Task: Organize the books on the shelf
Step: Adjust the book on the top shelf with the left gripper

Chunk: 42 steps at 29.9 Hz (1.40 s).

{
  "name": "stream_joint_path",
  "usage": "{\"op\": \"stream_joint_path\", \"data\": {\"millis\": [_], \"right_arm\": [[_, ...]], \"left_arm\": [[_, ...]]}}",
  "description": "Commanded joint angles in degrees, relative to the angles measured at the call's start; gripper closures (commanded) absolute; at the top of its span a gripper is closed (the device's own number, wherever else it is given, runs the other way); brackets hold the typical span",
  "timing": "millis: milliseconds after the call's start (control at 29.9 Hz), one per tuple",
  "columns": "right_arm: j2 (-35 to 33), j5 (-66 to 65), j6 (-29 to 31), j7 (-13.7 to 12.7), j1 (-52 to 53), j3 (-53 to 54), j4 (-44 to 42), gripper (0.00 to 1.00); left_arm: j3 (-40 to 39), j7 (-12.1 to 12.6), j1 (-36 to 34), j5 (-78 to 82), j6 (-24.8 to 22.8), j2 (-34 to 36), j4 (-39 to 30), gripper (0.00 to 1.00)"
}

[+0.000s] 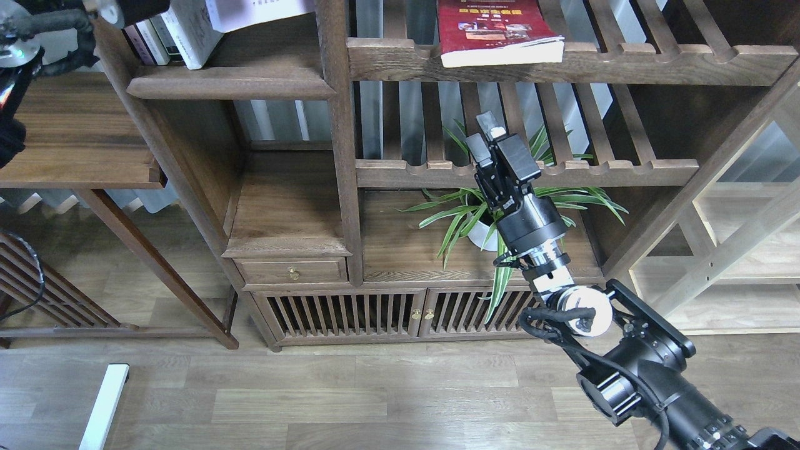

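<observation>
Dark red book flat on slatted shelf, long axis front-to-back | right gripper jaws empty, slightly parted

A dark red book lies flat on a slatted shelf, its page edge overhanging the rail. Below, the right end effector hovers empty before a potted plant; more books stand on the solid shelf at upper left.

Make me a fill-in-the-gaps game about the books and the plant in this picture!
1. The dark red book lies on a slatted shelf, above the ____.
2. The potted plant has long ____ leaves.
3. The right hand is raised in front of the plant and holds ____.
4. The drawer has a small ____-coloured knob.

Missing words: plant; green; nothing; gold
</observation>
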Motion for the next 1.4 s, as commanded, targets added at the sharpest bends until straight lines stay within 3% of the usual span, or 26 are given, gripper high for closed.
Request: {"op": "stream_joint_path", "data": {"millis": [0, 334, 669, 869, 1070, 1371], "right_arm": [[0.81, 0.0, 0.0, -0.02, 0.0, -0.01, 0.02, 0.27], [1.43, -0.97, 0.0, -0.02, 0.26, -0.01, 0.38, 0.27], [2.58, -1.76, 0.0, -0.02, 0.35, -0.01, 0.46, 0.27], [1.79, -1.76, 0.0, -0.02, -0.09, 0.26, 0.46, 0.27], [1.61, -1.93, 0.0, -0.02, -1.84, 0.35, 1.34, 0.27], [1.61, -2.02, 0.0, -0.02, -3.25, 0.26, 1.34, 0.27]], "left_arm": [[1.06, 0.42, -0.16, -0.07, 0.62, 0.58, 0.0, 1.0], [2.29, 0.07, 0.45, 0.1, 1.4, 2.86, 0.0, 1.0], [4.84, -1.68, 0.37, 0.19, 14.14, 0.93, 0.26, 1.0], [4.84, -5.63, 0.37, 0.19, 19.86, -2.14, 2.36, 1.0], [7.12, -11.87, -0.34, 0.72, 20.3, -5.66, 6.59, 1.0], [11.69, -16.18, -0.25, 1.77, 20.21, -5.75, 6.77, 1.0]]}}
